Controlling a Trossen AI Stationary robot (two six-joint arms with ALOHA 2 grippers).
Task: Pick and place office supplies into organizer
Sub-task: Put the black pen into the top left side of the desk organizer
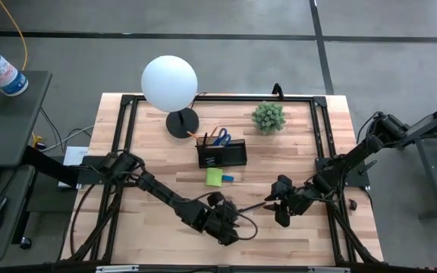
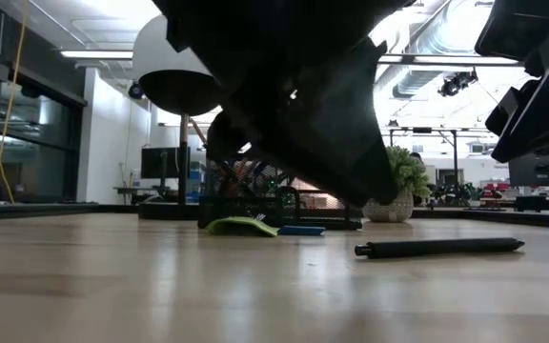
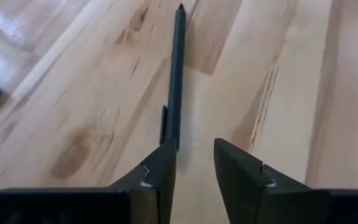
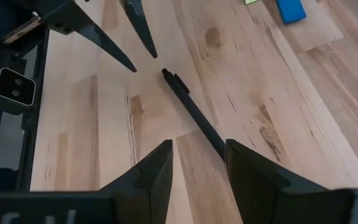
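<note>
A dark pen [image 3: 176, 74] lies flat on the wooden table [image 1: 150, 152] near its front edge, between my two grippers. My left gripper [image 3: 191, 149] hovers open just short of the pen's clip end, slanting down, with nothing between its fingers. My right gripper [image 4: 197, 149] stands open over the pen's other end [image 4: 213, 137]. Farther back stands the dark organizer [image 1: 222, 154] with blue-handled scissors [image 1: 220, 136] upright in it. A lime-green sticky-note pad [image 1: 214, 177] and a small blue block [image 1: 227, 178] lie on the table in front of it.
A white globe lamp [image 1: 169, 82] on a round black base [image 1: 182, 123] stands at the back left of the organizer. A small green potted plant [image 1: 268, 117] sits at the back right. A black frame [image 1: 321, 136] runs around the tabletop.
</note>
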